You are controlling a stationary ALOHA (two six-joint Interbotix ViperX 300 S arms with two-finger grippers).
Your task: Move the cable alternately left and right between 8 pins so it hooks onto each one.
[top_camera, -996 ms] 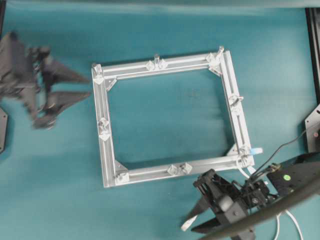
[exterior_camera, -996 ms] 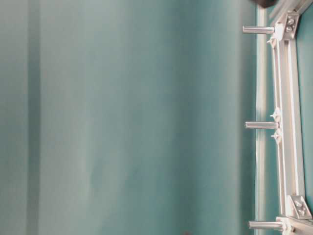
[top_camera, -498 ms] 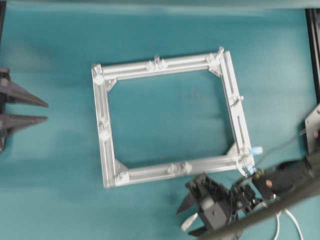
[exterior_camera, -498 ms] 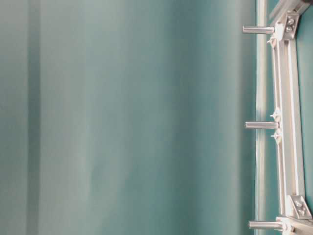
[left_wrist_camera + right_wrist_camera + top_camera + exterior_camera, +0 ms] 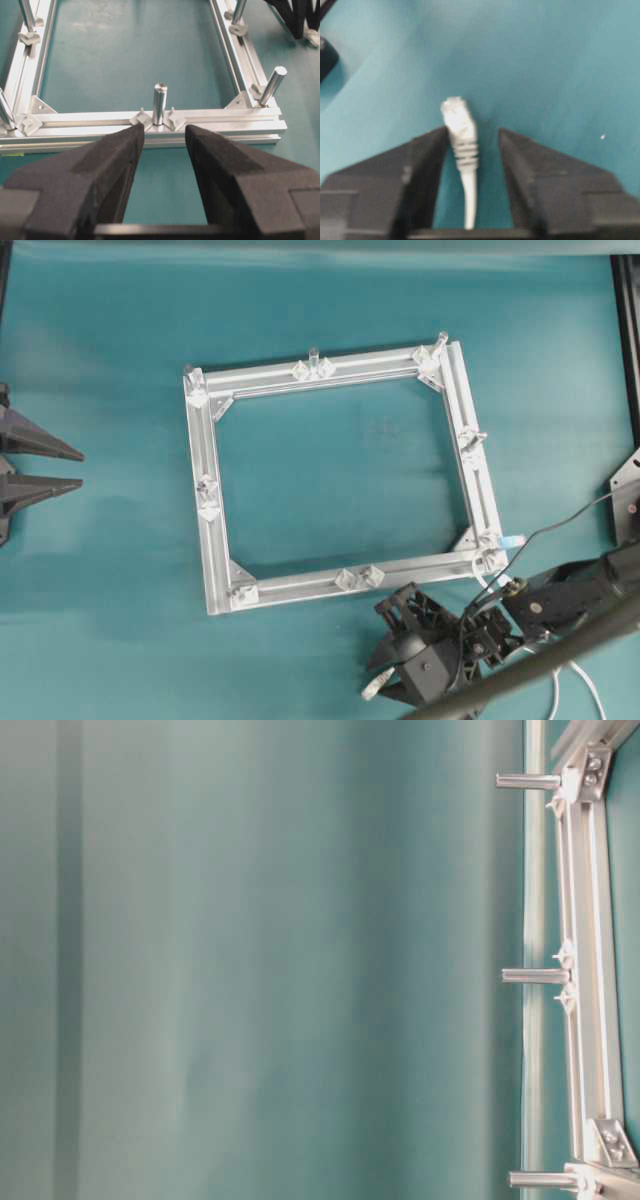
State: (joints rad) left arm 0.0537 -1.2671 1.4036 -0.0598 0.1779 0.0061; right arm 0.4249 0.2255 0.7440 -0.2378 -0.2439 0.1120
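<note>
The square aluminium frame (image 5: pixel 340 475) lies on the teal tabletop (image 5: pixel 330 310), its upright pins (image 5: pixel 159 102) standing along all four rails. The left claw (image 5: pixel 45 465) sits at the left edge of the overhead view, well clear of the frame, jaws spread wide and holding nothing — its wrist camera looks between the two dark fingers (image 5: pixel 105 170) at one pin in the middle of the nearest rail.

The right claw (image 5: pixel 385 680) is below the frame's lower right corner. The white cable (image 5: pixel 465 165) runs up between its fingers (image 5: pixel 422 170), the plug (image 5: pixel 457 117) poking out beyond their tips. The plug lies against the left finger while a gap shows on the other side — jaws partly open, not clamped. In the overhead view the cable's plug end (image 5: pixel 374 685) shows pale by the claw, and more white cable (image 5: pixel 585 685) loops near the bottom right.
</note>
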